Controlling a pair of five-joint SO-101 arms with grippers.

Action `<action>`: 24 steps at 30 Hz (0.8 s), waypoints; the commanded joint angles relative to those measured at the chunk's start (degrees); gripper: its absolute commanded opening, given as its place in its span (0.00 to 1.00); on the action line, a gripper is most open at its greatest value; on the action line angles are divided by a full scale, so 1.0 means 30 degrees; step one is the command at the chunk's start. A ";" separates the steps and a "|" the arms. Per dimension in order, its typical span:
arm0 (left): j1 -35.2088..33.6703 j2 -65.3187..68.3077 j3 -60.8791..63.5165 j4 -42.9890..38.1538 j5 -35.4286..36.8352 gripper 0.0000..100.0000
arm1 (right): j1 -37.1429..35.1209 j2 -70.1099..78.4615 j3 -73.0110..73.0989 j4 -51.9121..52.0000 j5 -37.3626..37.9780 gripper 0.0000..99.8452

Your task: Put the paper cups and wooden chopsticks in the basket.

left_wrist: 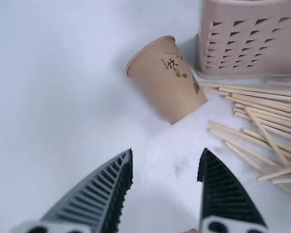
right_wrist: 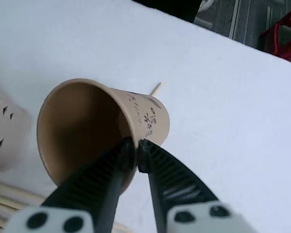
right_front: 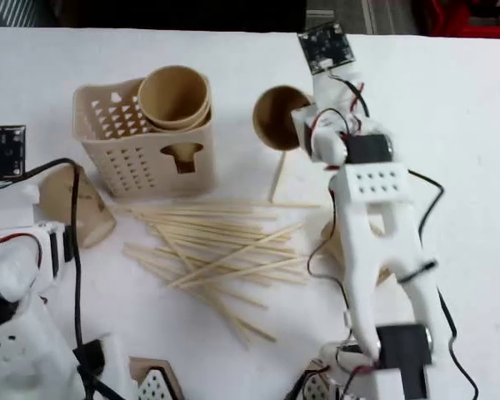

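The tan paper cup (right_wrist: 82, 126) you are carrying hangs tipped on its side just beside the beige perforated plastic basket (right_front: 142, 154), with its mouth turned toward the basket. Your right gripper (right_wrist: 136, 148) is closed to a thin pinch, and the cup's wall at the rim is caught between the two fingers. Expect the cup to be very light, thin-walled and easy to crease, so a rim pinch like this looks a sensible hold, and squeezing harder would likely dent it. Nested tan cups (right_front: 175, 98) already sit in the basket. A second tan cup (left_wrist: 167, 80) lies on its side near the basket's far flank, ahead of your left gripper (left_wrist: 167, 160), whose fingers stand wide apart with nothing between them. The pale wooden chopsticks (right_front: 225, 250) lie in a loose, crossed heap in front of the basket. They should be stiff, light and prone to roll, so they are probably best taken several at once across their middles. Everything rests on a smooth white table (right_front: 450, 100), likely slippery under the sticks, and behind it the room is dark, with a red frame (right_wrist: 286, 39) at one corner
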 commanded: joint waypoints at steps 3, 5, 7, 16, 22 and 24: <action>-0.0630 -0.0220 0.1934 -0.1436 -0.0176 0.22 | 0.0073 -0.3824 -0.1201 0.1304 0.0029 0.02; -0.0630 -0.0220 0.2842 -0.1846 -0.0176 0.22 | 0.0073 -0.4527 -0.1875 0.2066 0.0029 0.02; -0.0630 -0.0249 0.3722 -0.2227 -0.0176 0.22 | 0.0044 -0.4996 -0.2842 0.2916 0.0029 0.02; -0.0630 -0.0249 0.6037 -0.3575 -0.0059 0.22 | -0.2623 -0.5319 -0.9524 0.6696 -0.2608 0.02; -0.0630 -0.0249 0.6447 -0.3897 -0.0029 0.22 | -0.5993 -0.5289 -1.1985 0.7282 -0.3487 0.02; -0.0630 -0.0249 0.6418 -0.3897 -0.0029 0.22 | -0.6930 -0.5260 -1.2015 0.7165 -0.3663 0.02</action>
